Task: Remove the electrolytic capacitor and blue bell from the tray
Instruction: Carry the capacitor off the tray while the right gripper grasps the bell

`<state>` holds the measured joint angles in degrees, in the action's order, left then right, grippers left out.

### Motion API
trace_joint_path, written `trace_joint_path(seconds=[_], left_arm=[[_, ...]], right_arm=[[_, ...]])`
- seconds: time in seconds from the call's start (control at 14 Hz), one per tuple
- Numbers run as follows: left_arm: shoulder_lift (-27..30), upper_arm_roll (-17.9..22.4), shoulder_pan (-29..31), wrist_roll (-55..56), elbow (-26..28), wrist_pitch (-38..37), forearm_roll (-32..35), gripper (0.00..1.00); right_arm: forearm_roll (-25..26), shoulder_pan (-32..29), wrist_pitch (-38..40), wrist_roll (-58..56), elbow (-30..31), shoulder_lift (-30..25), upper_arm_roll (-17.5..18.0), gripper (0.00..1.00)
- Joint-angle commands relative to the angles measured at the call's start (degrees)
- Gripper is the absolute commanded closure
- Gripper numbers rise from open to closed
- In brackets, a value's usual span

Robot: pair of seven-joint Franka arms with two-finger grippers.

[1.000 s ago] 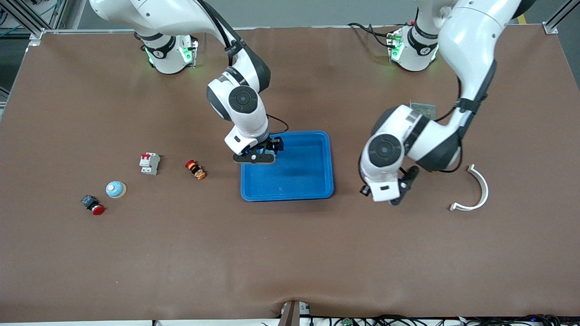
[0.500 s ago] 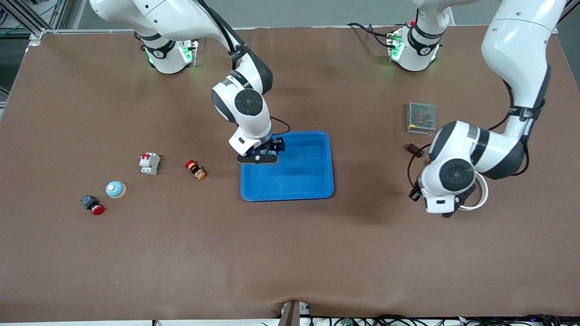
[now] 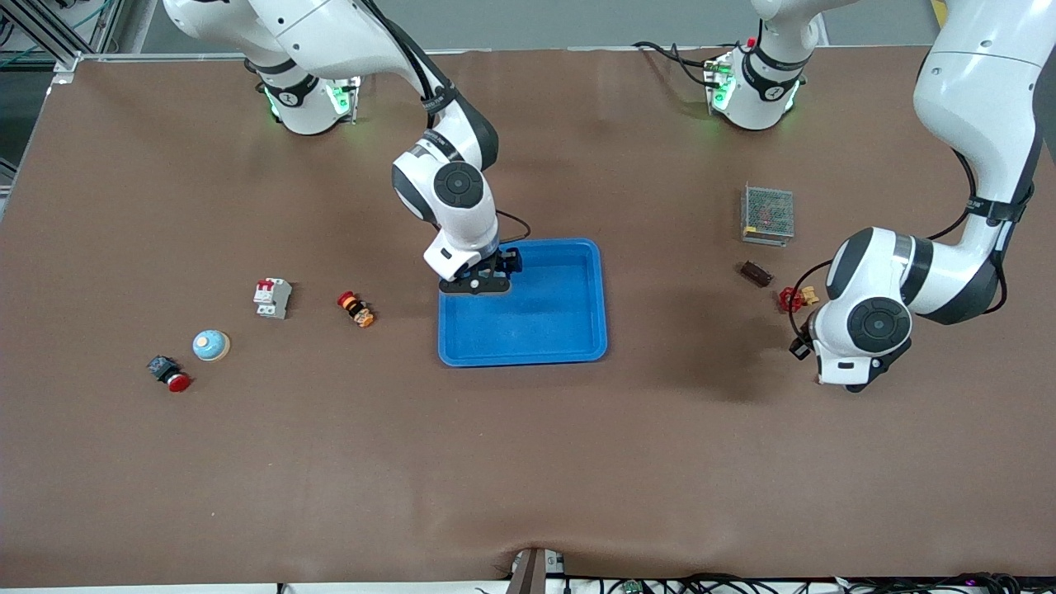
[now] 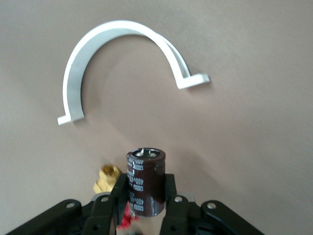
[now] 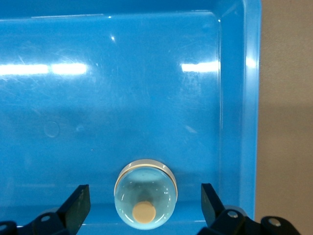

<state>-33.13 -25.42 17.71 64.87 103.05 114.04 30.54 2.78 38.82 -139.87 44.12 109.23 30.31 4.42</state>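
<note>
Right now the blue bell [image 5: 145, 194] sits squarely between the spread fingers of the right gripper [image 3: 483, 276], which hangs over the corner of the tray [image 3: 577, 330] that is toward the right arm's end and farther from the front camera. In the right wrist view the bell stands upright on the tray floor, dome and pale button facing up, close to the tray wall, with one finger [image 5: 77, 203] standing clear on each side. So I'd judge the next move is mostly a straight drop and a squeeze, no sideways hunting. The left gripper [image 4: 146, 208] is clamped on the electrolytic capacitor [image 4: 145, 182], which stands upright in the fingers, well out of the tray and over bare table toward the left arm's end, near a white curved bracket [image 4: 122, 63].
</note>
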Motion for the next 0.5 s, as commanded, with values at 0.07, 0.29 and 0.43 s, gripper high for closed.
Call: trace_joint_path(seconds=[0.07, 0.29, 0.43], left_arm=[[1.6, -0.5, 3.7, -0.6, 5.0, 4.6, 3.0, 1.00], [1.4, -0.4, 4.3, -0.5, 6.6, 6.4, 3.1, 1.00], [0.4, -0.4, 5.2, -0.6, 6.6, 7.9, 3.2, 1.00]], right_arm=[[1.5, 1.2, -1.9, 1.3, 1.2, 0.2, -0.7, 0.00], [1.5, 1.7, -3.6, 1.4, 1.2, 1.5, -0.8, 0.00], [1.5, 1.7, -4.3, 1.4, 1.2, 2.2, -0.8, 0.00]])
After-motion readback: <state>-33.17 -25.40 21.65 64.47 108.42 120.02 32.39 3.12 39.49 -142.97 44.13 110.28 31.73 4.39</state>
